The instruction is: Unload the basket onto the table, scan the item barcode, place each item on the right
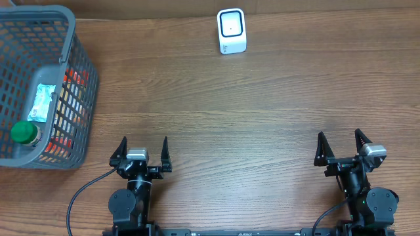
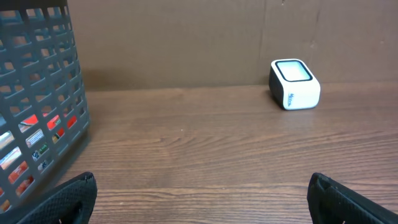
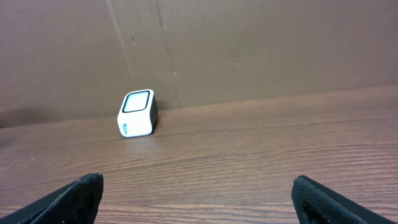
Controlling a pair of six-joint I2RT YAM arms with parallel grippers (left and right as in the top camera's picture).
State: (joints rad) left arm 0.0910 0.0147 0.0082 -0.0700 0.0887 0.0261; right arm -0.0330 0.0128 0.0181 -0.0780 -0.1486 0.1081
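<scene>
The wooden surface [image 1: 236,111] carries a grey mesh basket [image 1: 71,33] at its far left corner and a small white scanner [image 1: 231,31] near the middle of the far edge, well apart from each other. The scanner stands upright with its dark-framed window facing up and towards the arms. Inside the basket lies a bottle [image 1: 41,103] with a green cap [image 1: 24,132], resting on its side in the basket's near half, cap towards the near end and a pale label along its body. Beneath and beside it, red and orange packets [image 1: 76,78] show through the mesh; their print is too small to read. The left claw [image 1: 144,143] sits at the near edge, just right of the basket's near corner, its two dark fingers spread wide and grasping nothing. The right claw [image 1: 339,135] sits at the near edge towards the right side, likewise released, with bare wood between its fingers. From the left wrist view the scanner appears ahead and to the right, with the basket wall close on the left; from the right wrist view the scanner appears ahead and to the left, against the brown back wall [image 3: 261,50].
</scene>
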